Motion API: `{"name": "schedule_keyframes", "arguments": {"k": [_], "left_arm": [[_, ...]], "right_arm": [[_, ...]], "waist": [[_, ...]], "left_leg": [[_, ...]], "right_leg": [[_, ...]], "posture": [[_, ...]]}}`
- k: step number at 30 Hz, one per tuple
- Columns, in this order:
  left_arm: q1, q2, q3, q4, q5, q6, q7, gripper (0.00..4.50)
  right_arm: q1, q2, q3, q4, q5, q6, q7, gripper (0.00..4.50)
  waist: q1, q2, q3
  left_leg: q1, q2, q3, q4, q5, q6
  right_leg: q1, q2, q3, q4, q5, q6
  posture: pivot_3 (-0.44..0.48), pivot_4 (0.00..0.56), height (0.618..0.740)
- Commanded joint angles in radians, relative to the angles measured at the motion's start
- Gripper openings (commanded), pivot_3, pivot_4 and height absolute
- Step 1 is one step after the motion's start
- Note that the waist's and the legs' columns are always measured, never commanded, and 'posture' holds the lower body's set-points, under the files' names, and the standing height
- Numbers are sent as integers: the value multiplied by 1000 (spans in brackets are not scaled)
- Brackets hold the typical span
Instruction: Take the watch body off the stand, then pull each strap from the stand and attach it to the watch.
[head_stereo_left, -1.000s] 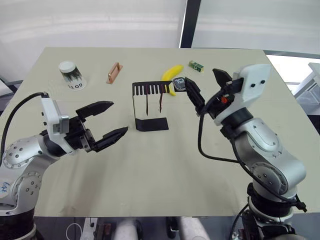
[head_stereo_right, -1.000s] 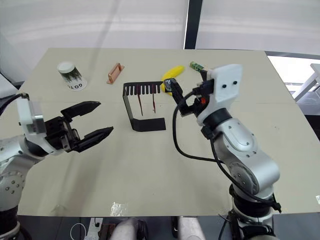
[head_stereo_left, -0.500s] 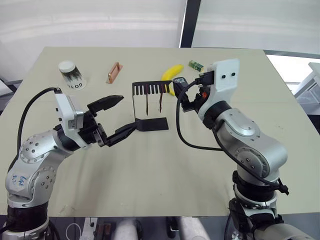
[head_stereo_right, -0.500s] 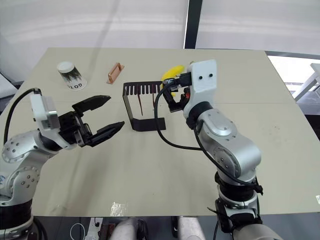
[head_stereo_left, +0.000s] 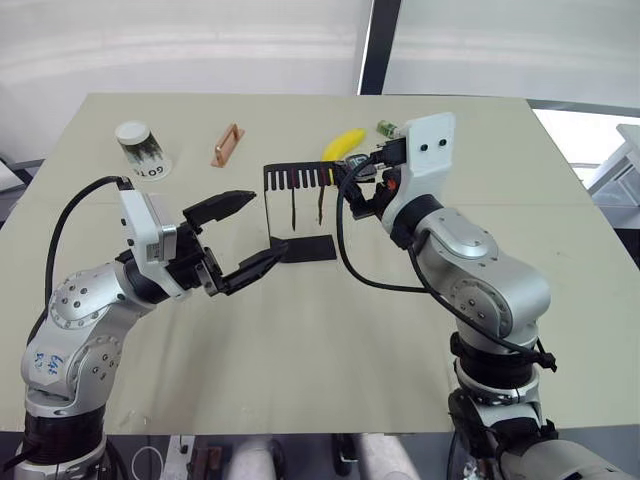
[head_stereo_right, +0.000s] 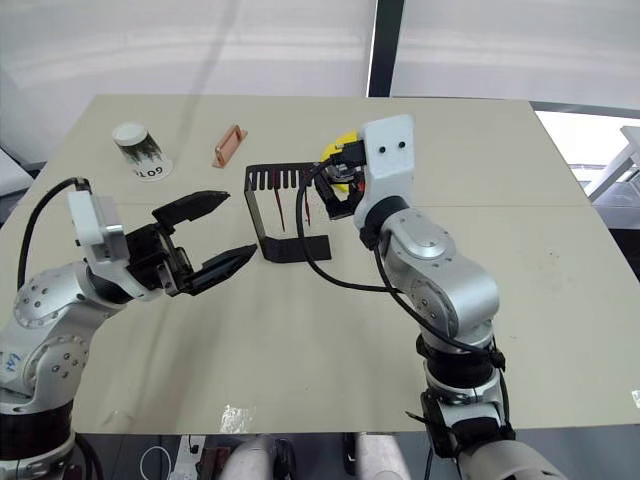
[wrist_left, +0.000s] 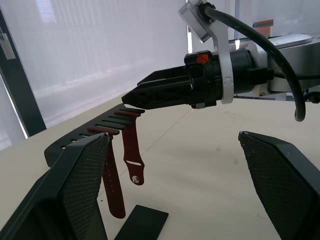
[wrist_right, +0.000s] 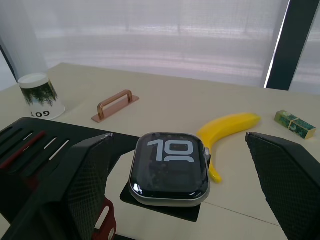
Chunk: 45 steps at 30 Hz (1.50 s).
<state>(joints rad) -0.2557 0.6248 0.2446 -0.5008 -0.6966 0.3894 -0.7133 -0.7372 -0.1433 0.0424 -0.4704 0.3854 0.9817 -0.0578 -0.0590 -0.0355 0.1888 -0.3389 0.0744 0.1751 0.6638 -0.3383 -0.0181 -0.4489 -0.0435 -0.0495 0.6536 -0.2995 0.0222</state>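
Beige table (head_stereo_left: 330, 340) before pale window blinds, with the stand (head_stereo_left: 300, 247) upright near the middle. Hanging from its comb slots side by side: the straps (wrist_left: 132, 150), both maroon, lower ends clear of the base. Lying flat on the end of the stand's top arm: the watch body (wrist_right: 170, 167), screen up and lit with "10". Right gripper (wrist_right: 178, 137) level with that arm, fingers (wrist_right: 90, 185) spread wide either side of the watch body, seemingly not touching it, though contact hard to judge. Left gripper (head_stereo_left: 265, 225) close to the stand's upright side, fingers parted and holding nothing. Farther back on the table: banana (wrist_right: 230, 125), small green box (wrist_right: 292, 124), copper handle (head_stereo_left: 228, 145), paper cup (head_stereo_left: 140, 148).
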Motion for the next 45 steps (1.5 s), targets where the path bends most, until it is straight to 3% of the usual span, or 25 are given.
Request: {"name": "schedule_keyframes", "arguments": {"k": [1, 16, 19, 23, 24, 36, 40, 45], "left_arm": [[6, -2, 6, -45, 1, -17, 10, 4466], [37, 1, 12, -74, -4, -12, 31, 4466], [35, 1, 12, -72, -2, -15, 31, 4500], [37, 2, 7, -73, -2, -18, 23, 4500], [37, 3, 7, -71, 0, -19, 20, 4500], [23, 16, 24, -42, 13, -39, 9, 4500], [35, 36, 26, -32, -7, -34, -41, 4500], [25, 64, 9, -10, -16, -35, -124, 4500]], "right_arm": [[-28, 10, -10, -4, -11, -31, 23, 4500], [-40, 38, -26, 42, -15, -52, 37, 4500], [-43, 51, -36, 44, -9, -45, 35, 3652], [-45, 71, -54, 47, 1, -36, 31, 1744], [-47, 75, -58, 48, 3, -35, 31, 1612], [-65, 71, -86, 22, 26, -86, 63, 1615], [-53, 50, -117, -51, 81, -136, 130, 1615], [20, -10, -145, -158, 99, -209, 183, 1615]], "waist": [[0, 0, 0], [-1, 0, 0], [-1, 0, 0], [-1, 0, 0], [-1, 0, 0], [-1, 0, 0], [0, 0, 0], [1, 1, 0]], "left_leg": [[0, 0, 0, 0, 0, 0], [-1, 0, 0, -1, 0, 0], [-1, 0, 0, -1, 0, 0], [-1, 0, 0, -1, 0, 0], [-1, 0, 0, -1, 0, 0], [-4, 0, 0, -1, 0, 0], [-15, 0, 0, 1, 1, 1], [-15, 0, -1, -1, 1, 1]], "right_leg": [[0, 0, 0, 0, 0, 0], [0, 0, 0, -1, 0, 0], [-1, 0, 0, -1, 0, 0], [-1, 0, 0, -1, 0, 0], [-1, 0, 0, -1, 0, 0], [-4, 0, 0, -1, 0, 0], [-15, 0, 0, 0, 0, 0], [-16, 0, -1, -1, 0, 0]], "posture": [[0, 150, 729], [0, 150, 729], [0, 150, 729], [0, 150, 729], [0, 150, 729], [0, 150, 729], [0, 150, 729], [0, 150, 729]]}}
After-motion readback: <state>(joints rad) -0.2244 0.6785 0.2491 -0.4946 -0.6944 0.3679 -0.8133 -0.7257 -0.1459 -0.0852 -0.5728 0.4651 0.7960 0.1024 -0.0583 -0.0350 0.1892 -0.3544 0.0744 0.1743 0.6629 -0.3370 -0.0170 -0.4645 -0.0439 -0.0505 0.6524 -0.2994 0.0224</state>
